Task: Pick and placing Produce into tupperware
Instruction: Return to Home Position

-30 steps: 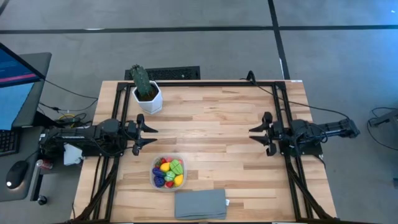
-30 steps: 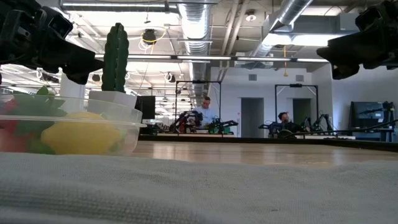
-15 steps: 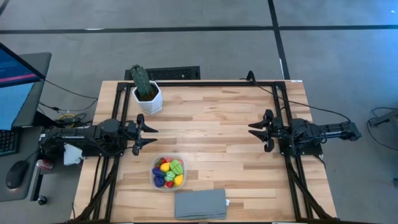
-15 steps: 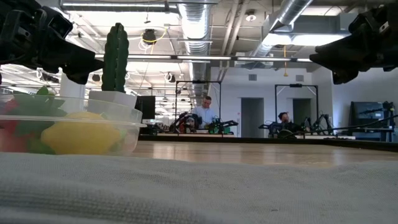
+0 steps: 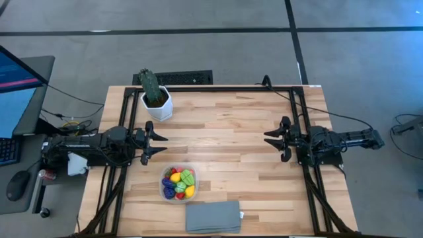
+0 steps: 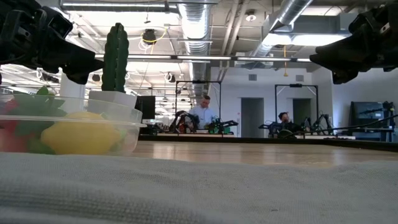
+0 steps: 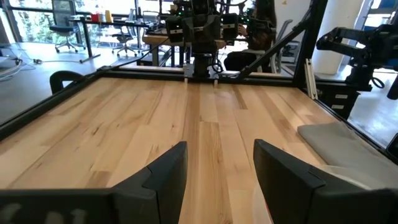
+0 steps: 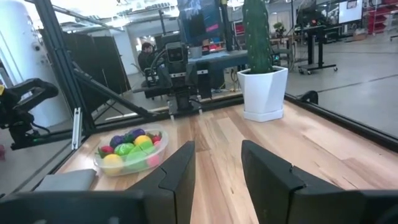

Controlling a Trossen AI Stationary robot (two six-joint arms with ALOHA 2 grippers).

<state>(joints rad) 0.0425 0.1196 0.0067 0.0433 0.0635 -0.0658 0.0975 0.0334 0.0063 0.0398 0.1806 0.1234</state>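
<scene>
The clear tupperware stands near the table's front edge, left of centre. It holds several small toy produce pieces in yellow, green, purple and red. It also shows in the right wrist view and the low view. My left gripper is open and empty above the table's left side, just beyond the tupperware, and its wrist view shows only bare wood between the fingers. My right gripper is open and empty above the right side, and its wrist view shows its fingers apart.
A tall green cactus in a white pot stands at the far left. A folded grey cloth lies at the front edge, just in front of the tupperware. A black frame borders the table. Bare wood lies between the two grippers.
My right gripper has swung slightly toward the table's far edge and then held still. It stays open and empty.
</scene>
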